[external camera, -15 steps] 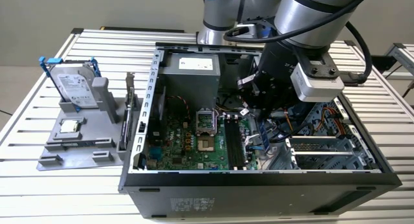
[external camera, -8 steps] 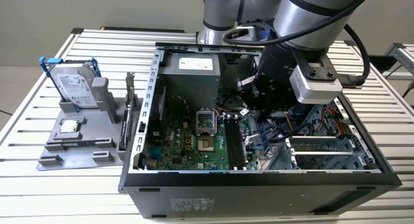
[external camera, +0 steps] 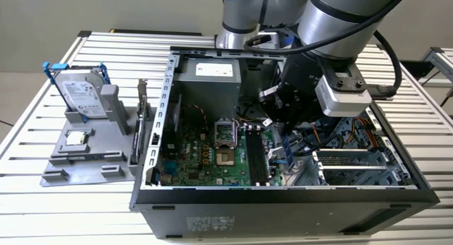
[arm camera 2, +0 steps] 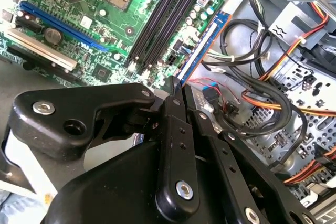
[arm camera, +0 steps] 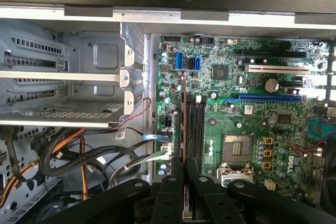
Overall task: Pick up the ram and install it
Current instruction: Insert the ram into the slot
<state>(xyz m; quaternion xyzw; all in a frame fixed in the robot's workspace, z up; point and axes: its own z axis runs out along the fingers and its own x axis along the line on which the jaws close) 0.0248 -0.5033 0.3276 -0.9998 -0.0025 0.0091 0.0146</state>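
Note:
The ram (arm camera 2: 209,38) is a long, thin, bluish strip held on edge, and my gripper (arm camera 2: 175,86) is shut near the middle of it. In the first wrist view the ram (arm camera: 184,111) shows as a narrow line running out from between the fingertips (arm camera: 177,167). It lies parallel to the black memory slots (arm camera: 197,127) and just beside them, toward the motherboard's edge. I cannot tell whether it touches the board. In the exterior view my gripper (external camera: 285,134) reaches down into the open computer case (external camera: 283,194), with the ram (external camera: 286,152) to the right of the slots (external camera: 255,161).
Bundles of cables (arm camera 2: 262,77) and a metal drive cage (arm camera: 63,77) crowd the case beside the ram. The empty processor socket (external camera: 225,129) lies on the other side of the slots. Outside the case, a grey holder (external camera: 85,165) carries a blue-framed hard drive (external camera: 81,94) and a processor chip (external camera: 76,139).

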